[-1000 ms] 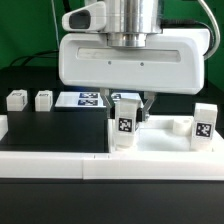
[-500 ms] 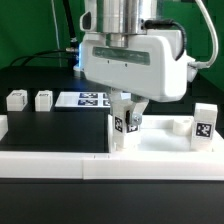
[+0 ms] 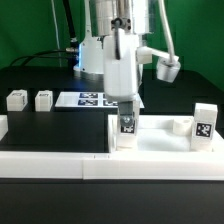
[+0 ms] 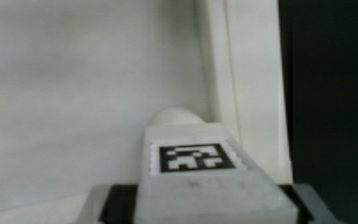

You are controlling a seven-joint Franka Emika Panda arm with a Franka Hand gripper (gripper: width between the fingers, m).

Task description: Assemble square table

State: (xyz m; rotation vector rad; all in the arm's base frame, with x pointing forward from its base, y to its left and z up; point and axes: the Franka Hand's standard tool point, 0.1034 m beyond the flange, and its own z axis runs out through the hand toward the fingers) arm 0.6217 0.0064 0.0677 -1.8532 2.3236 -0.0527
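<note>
The white square tabletop [image 3: 160, 142] lies on the black table. A white tag-marked leg [image 3: 127, 126] stands upright at its corner on the exterior view's left. My gripper [image 3: 127, 110] comes down from above and is shut on this leg's upper part. In the wrist view the leg [image 4: 197, 150] fills the gap between my dark fingers [image 4: 115, 204], with the tabletop's surface [image 4: 69, 80] and raised rim [image 4: 247, 60] beyond it. A second leg [image 3: 204, 123] stands at the tabletop's corner on the exterior view's right. Two loose legs [image 3: 16, 99] [image 3: 43, 99] sit far left.
The marker board [image 3: 85, 99] lies flat behind the tabletop. A long low white border wall [image 3: 50, 160] runs along the front. A low white stub [image 3: 180, 125] sits next to the right-hand leg.
My gripper has turned about its vertical axis, from broadside to edge-on in the exterior view. The held leg has turned with it and stayed at the same corner.
</note>
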